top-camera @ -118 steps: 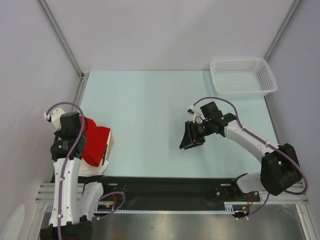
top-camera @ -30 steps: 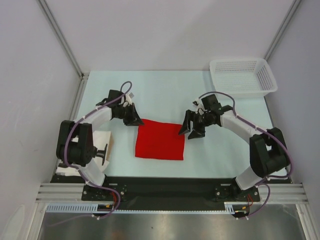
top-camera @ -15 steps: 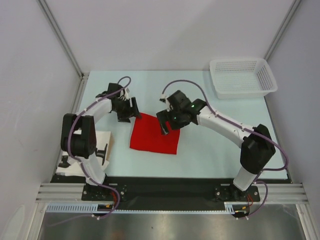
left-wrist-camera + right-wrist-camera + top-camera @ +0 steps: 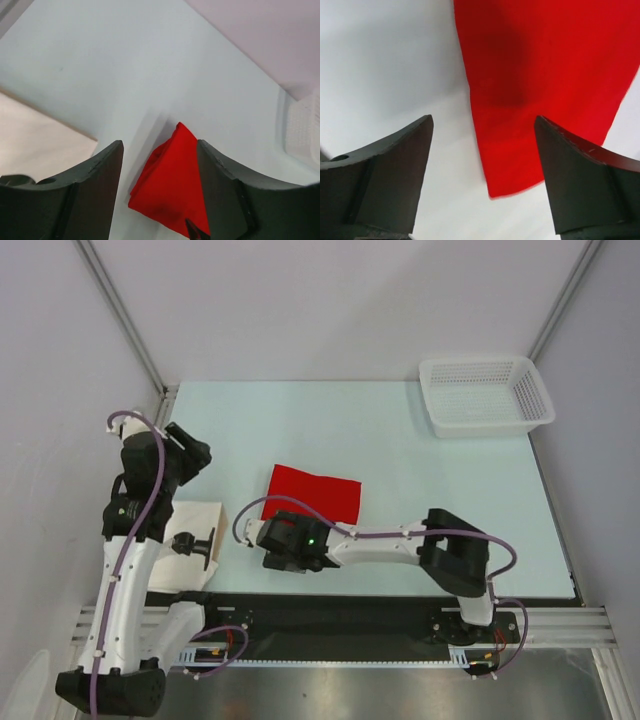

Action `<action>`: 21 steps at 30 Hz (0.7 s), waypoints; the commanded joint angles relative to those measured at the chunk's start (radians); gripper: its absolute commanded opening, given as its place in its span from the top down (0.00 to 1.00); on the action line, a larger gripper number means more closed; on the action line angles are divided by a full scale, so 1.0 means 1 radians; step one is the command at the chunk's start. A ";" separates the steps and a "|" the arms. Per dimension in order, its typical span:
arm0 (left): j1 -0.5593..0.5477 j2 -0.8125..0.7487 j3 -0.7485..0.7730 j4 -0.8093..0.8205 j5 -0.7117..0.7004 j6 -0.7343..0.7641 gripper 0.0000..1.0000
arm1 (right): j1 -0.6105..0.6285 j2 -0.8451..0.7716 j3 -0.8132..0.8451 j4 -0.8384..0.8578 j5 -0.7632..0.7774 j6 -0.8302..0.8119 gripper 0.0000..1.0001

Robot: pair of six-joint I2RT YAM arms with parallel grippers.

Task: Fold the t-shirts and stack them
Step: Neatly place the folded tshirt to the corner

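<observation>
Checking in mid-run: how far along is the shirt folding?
Done: the red t-shirt lies folded into a rectangle on the table. In hand: nothing; the right gripper hovers open at its near edge, the left gripper is open and clear of it. Left: stacking; no other shirt shows.

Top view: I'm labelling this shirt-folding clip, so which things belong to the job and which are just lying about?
Job in hand:
red t-shirt, folded on the table
left claw, open
right claw, open over the shirt's edge

Lying about:
white mesh basket, far right corner
beige sheet by the left arm
</observation>
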State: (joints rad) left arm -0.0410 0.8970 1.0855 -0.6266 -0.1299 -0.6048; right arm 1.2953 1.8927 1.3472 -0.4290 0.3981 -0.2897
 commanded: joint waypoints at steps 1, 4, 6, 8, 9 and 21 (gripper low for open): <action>0.029 0.023 -0.036 -0.093 -0.053 -0.090 0.35 | 0.025 0.103 0.116 0.053 0.073 -0.095 0.15; 0.033 0.048 -0.004 -0.168 -0.031 -0.115 0.34 | 0.036 0.170 0.148 0.068 0.057 -0.094 0.19; 0.033 0.039 0.004 -0.183 -0.024 -0.118 0.33 | 0.042 0.204 0.167 0.087 0.061 -0.100 0.20; 0.036 0.010 -0.009 -0.176 -0.008 -0.116 0.33 | 0.047 0.230 0.188 0.093 0.065 -0.112 0.21; 0.036 0.002 -0.015 -0.171 -0.002 -0.115 0.32 | 0.050 0.239 0.196 0.092 0.065 -0.118 0.21; 0.113 0.039 -0.013 -0.220 0.061 -0.085 0.25 | -0.004 0.342 0.271 0.110 0.125 -0.166 0.25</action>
State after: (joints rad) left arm 0.0547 0.9192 1.0634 -0.8272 -0.1040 -0.6991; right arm 1.3216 2.1910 1.5940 -0.3141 0.5167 -0.4324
